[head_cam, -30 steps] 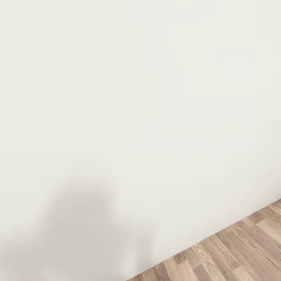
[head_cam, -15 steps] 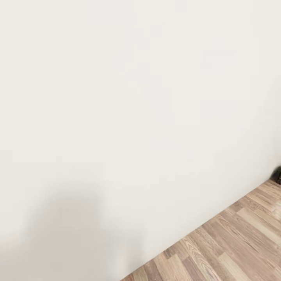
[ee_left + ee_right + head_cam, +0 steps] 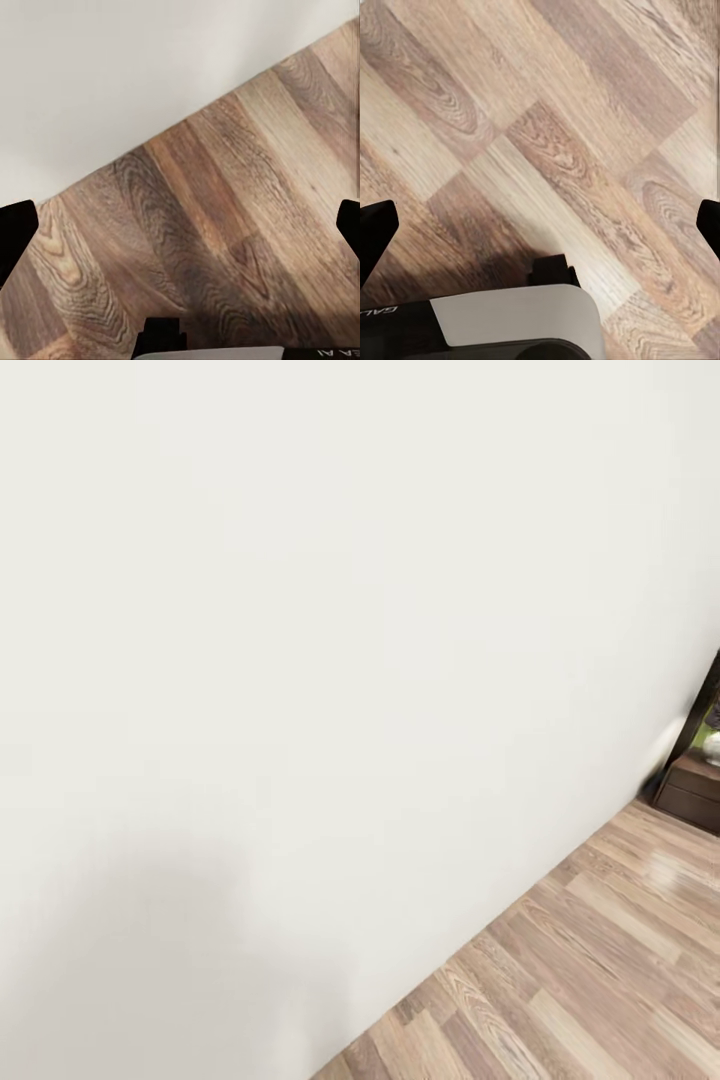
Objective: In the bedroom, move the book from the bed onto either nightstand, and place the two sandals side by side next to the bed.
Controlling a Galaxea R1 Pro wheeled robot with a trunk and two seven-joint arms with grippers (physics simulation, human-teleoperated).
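The book, the bed and the two sandals are out of view. My left gripper (image 3: 180,232) hangs open over the wood-plank floor (image 3: 225,225) close to the foot of a white wall (image 3: 112,75); its dark fingertips (image 3: 15,240) stand far apart with nothing between them. My right gripper (image 3: 540,229) is also open above bare floor planks (image 3: 555,135), holding nothing. At the right edge of the head view stands a low dark-brown wooden cabinet with drawers (image 3: 690,795); I cannot tell whether it is a nightstand.
A plain white wall (image 3: 300,660) takes up most of the head view, with my shadow low on it. Wood-plank floor (image 3: 580,970) runs along its base toward the cabinet. A pale rounded object (image 3: 712,745) sits on the cabinet's top.
The head camera has swung right: the wall's base line has shifted, more floor shows, and the dark cabinet has come into view at the right edge.
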